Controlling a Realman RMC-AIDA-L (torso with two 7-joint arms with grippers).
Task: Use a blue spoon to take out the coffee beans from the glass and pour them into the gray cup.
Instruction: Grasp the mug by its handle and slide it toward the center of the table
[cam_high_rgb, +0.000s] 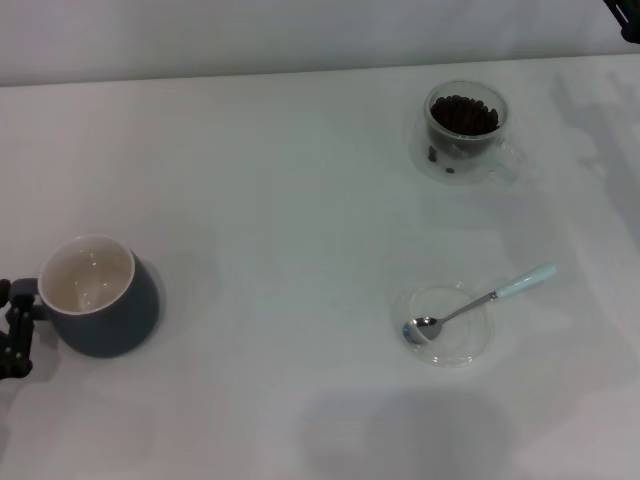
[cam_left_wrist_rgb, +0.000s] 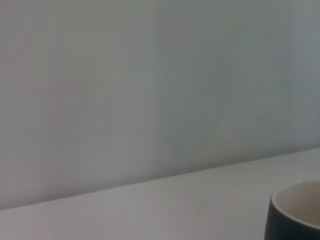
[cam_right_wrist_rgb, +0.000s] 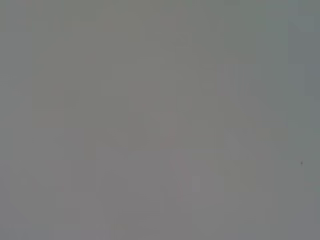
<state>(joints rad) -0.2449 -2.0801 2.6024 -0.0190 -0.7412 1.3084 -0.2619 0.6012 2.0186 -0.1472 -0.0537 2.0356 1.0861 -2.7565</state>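
Far left edge: left gripper (cam_high_rgb: 16, 335), black, jointed, low on the white table (cam_high_rgb: 280, 200), right against the handle side of the gray cup (cam_high_rgb: 98, 296); whether its fingers clamp the handle, cannot tell. Cup rounded, matte blue-gray ceramic outside, glossy cream inside, upright, nothing visible inside. Left wrist view catches only its rim.

Right of centre, near side: flat clear round saucer (cam_high_rgb: 470, 345), blue spoon (cam_high_rgb: 478, 303) lying across it, shiny metal bowl on the saucer, thin shaft rising to the pale blue handle past the rim.

Far right side: the glass (cam_high_rgb: 465, 128), clear, double-walled, upright, holding dark oval coffee beans (cam_high_rgb: 464, 115).

Top right corner: right gripper (cam_high_rgb: 625, 15), a dark sliver; fingers unreadable
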